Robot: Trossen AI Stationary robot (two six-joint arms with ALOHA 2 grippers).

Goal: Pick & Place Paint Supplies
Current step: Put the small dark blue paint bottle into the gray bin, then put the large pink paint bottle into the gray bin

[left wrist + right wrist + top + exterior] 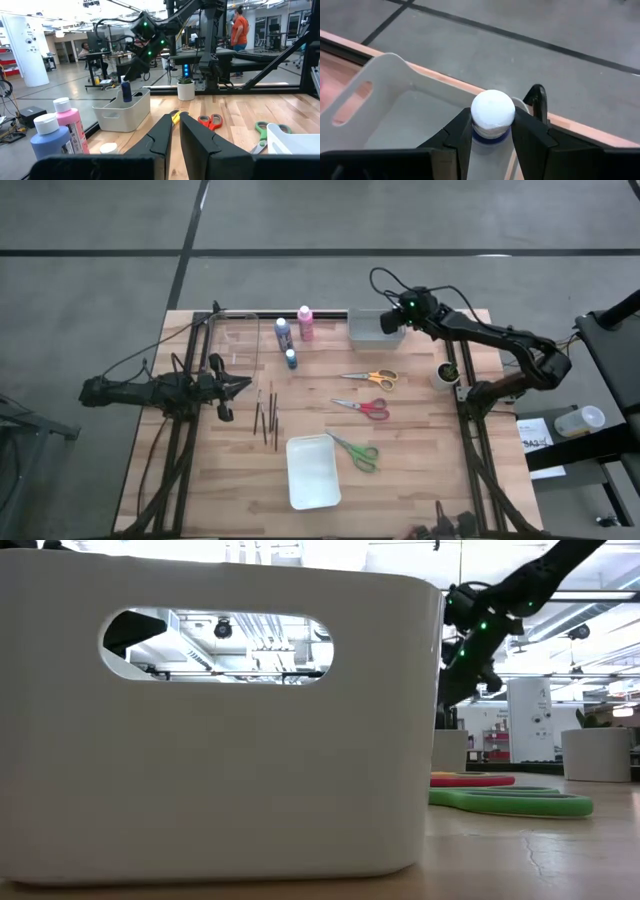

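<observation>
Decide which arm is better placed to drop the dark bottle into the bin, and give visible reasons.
Right. Its gripper is shut on the dark bottle directly above the white bin; the left gripper sits far across the table.

In the low view a white bin [220,730] fills most of the picture, hiding the table behind it. The right hand [491,132] leaves the dark blue body of its bottle [492,111] in view. The thin brushes [267,415] number about five.

White plastic bin [220,730] with oval handle slot fills foreground; green scissor handles [515,802] flat on wooden counter [520,855]; dark arm [480,625] above.
</observation>
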